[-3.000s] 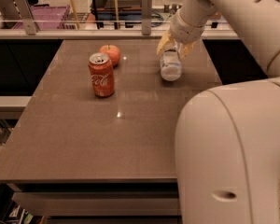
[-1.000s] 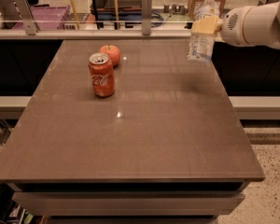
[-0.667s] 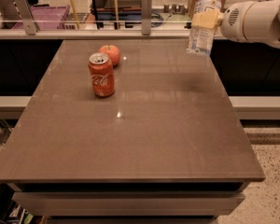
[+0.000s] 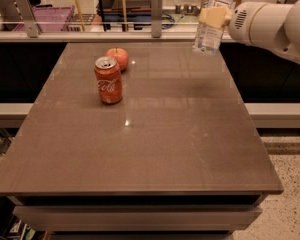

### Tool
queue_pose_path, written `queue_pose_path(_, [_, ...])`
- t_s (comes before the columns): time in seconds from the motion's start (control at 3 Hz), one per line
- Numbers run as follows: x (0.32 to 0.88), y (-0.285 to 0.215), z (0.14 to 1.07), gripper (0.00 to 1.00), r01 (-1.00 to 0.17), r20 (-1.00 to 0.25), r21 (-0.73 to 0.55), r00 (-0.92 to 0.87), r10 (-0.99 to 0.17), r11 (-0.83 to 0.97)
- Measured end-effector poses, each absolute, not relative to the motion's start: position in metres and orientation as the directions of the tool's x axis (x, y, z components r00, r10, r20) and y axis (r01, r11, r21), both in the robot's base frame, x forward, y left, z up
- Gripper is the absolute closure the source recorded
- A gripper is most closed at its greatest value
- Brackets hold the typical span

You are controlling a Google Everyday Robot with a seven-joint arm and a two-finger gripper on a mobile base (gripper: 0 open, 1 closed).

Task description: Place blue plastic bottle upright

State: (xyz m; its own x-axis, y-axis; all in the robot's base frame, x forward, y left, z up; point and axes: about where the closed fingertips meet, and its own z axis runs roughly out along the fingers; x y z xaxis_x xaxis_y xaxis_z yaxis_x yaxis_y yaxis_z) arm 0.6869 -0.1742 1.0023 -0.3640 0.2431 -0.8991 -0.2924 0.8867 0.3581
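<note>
Jaws of the gripper (image 4: 215, 17): pinching the blue plastic bottle (image 4: 207, 38) at mid-body. Tabletop (image 4: 155, 154): brown, glossy. Red Coca-Cola can (image 4: 108, 80): upright, left of centre. Apple (image 4: 118, 58): just behind the can. Bottle: held clear above the far right corner, near upright, neck uppermost.

Gripper (image 4: 213, 16) is top right, clamped on the bottle (image 4: 208, 37); its fingers (image 4: 216, 17) are blocky, pale yellow pads. Arm (image 4: 270, 21) is a smooth off-white rounded shell with a patch of small dark vent holes near the wrist, widening toward the right edge.
</note>
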Motion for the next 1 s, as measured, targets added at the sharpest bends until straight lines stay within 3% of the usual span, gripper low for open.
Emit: queue_pose_path(1.0, [0.689,-0.137,1.009,1.00,-0.430,-0.983,0.116,-0.178,0.042,0.895])
